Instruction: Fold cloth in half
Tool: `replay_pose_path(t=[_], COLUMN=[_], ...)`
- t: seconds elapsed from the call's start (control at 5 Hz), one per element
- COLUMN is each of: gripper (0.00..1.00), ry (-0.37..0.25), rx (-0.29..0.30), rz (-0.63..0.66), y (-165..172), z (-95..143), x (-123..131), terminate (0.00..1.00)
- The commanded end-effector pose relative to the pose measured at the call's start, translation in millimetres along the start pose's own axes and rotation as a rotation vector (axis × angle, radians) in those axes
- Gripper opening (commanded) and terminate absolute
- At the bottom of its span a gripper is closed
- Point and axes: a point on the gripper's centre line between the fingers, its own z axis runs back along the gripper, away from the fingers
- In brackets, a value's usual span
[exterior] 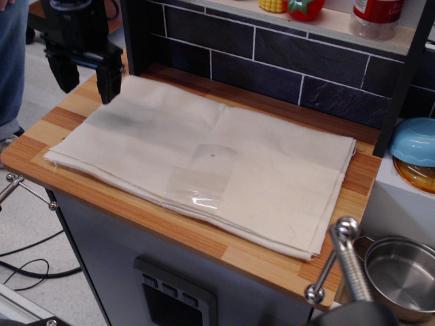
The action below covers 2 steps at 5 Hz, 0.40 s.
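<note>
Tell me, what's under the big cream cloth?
The large cream fabric cloth lies on a striped wooden countertop, which shows around its edges. The wood beneath it is covered, so anything there is hidden.

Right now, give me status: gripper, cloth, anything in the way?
Gripper open, holding nothing; cannot tell if it's over cloth's left end. Cloth flat on counter, already in layers. Only a clear plastic piece lying on it.

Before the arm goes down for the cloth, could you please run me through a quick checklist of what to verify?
1. Jaws open: ok; the gripper shows a gap between its two fingers.
2. Gripper empty: ok.
3. Cloth lying flat on the counter: ok.
4. Nothing resting on the cloth: ok, only the shiny patch near its middle.
5. Gripper over the cloth's left edge: cannot tell; height above it unclear.
</note>
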Motion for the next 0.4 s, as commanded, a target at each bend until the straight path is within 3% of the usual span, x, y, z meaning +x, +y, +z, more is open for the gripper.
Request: replay_pose_path(t=[0.0,0.2], gripper=[1.00,1.00], ry=[-0.023,-0.047], rx=[0.046,0.045], rz=[-0.016,-0.045], y=[-3,-1], z=[-15,-26], x=[9,13], terminate=[0.00,0.00])
